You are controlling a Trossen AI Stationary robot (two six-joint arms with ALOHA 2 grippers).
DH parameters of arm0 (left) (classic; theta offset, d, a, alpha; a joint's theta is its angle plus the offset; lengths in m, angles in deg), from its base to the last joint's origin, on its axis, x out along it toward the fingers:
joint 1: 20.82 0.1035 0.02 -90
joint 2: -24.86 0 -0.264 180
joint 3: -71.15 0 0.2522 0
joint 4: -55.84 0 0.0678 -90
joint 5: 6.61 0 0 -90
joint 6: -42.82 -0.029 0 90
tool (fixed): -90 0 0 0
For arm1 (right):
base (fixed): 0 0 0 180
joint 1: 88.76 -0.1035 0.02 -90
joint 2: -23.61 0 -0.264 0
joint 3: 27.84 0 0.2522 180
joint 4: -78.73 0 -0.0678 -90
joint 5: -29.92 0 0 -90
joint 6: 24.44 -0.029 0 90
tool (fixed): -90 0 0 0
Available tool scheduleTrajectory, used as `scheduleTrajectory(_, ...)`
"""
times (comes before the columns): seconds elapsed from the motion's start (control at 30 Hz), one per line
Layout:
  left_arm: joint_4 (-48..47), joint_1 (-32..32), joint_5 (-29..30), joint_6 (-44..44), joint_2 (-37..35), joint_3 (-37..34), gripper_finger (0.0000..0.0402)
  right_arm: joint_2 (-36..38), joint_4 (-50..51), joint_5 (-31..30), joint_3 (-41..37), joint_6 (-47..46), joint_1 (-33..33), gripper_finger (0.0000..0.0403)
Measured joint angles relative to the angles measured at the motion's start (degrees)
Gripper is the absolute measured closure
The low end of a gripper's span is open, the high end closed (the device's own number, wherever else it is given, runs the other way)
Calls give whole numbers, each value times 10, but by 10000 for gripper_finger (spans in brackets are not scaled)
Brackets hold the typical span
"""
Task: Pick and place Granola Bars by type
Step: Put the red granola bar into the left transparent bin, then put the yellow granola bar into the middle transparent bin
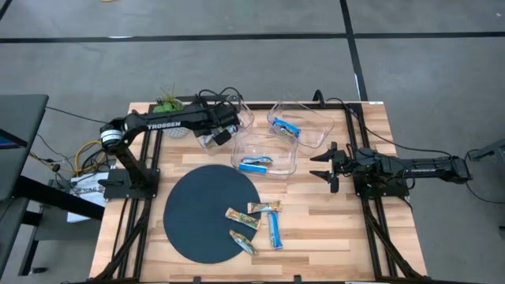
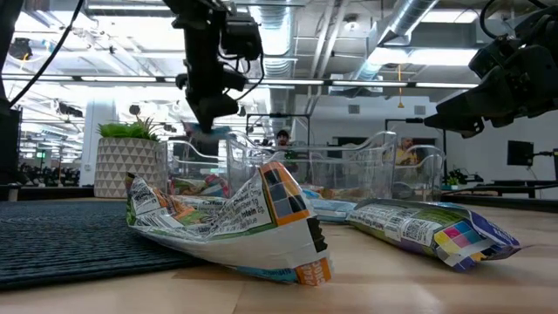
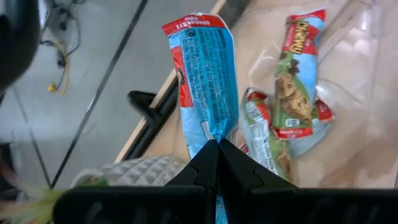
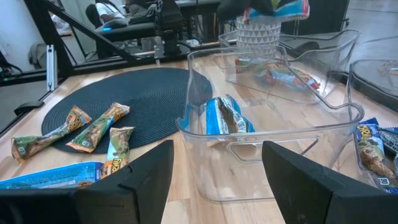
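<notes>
The left gripper (image 3: 217,152) is clamped on one end of a blue granola bar (image 3: 205,81) and holds it in the air above the left clear bin (image 1: 229,126) at the rear of the tabletop (image 1: 331,229). In the left wrist view, three more bars (image 3: 292,87) lie on that bin's floor below the held one. The right gripper (image 1: 325,167) hovers at the right side of the tabletop with its fingers apart, holding nothing, beside the middle bin (image 1: 264,158). The middle bin contains a blue bar (image 1: 254,165). The right bin (image 1: 304,126) contains another blue bar (image 1: 286,126). Four bars (image 1: 256,223) remain at the front: one lies on the dark round mat (image 1: 197,213), two straddle its edge and one rests on the bare wood. A potted plant (image 1: 166,102) stands at the rear left corner.
</notes>
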Motion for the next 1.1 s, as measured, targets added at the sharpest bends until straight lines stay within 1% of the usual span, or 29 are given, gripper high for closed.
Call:
scheduleTrajectory(0.13, 23, 10, -29, -14, 0, -9, 382, 0, 0, 0, 0, 0, 0, 163)
scheduleTrajectory(0.4, 22, 7, -39, -12, 0, -9, 292, 0, 0, 0, 0, 0, 0, 163)
scheduleTrajectory(0.5, 33, -8, -45, -16, -5, -9, 267, 0, 0, 0, 0, 0, 0, 163)
scheduleTrajectory(0.67, 56, -63, -52, -16, -45, -9, 253, 0, 0, 0, 0, 0, 0, 163)
scheduleTrajectory(0.77, 64, -114, -58, -9, -72, -9, 254, 0, 0, 0, 0, 0, 0, 163)
scheduleTrajectory(0.87, 73, -171, -81, -3, -89, -9, 257, 0, 0, 0, 0, 0, 0, 163)
scheduleTrajectory(0.97, 77, -229, -125, 2, -91, -9, 260, 0, 0, 0, 0, 0, 0, 163)
scheduleTrajectory(1.1, 82, -298, -228, 2, -90, -9, 260, 0, 0, 0, 0, 0, 0, 163)
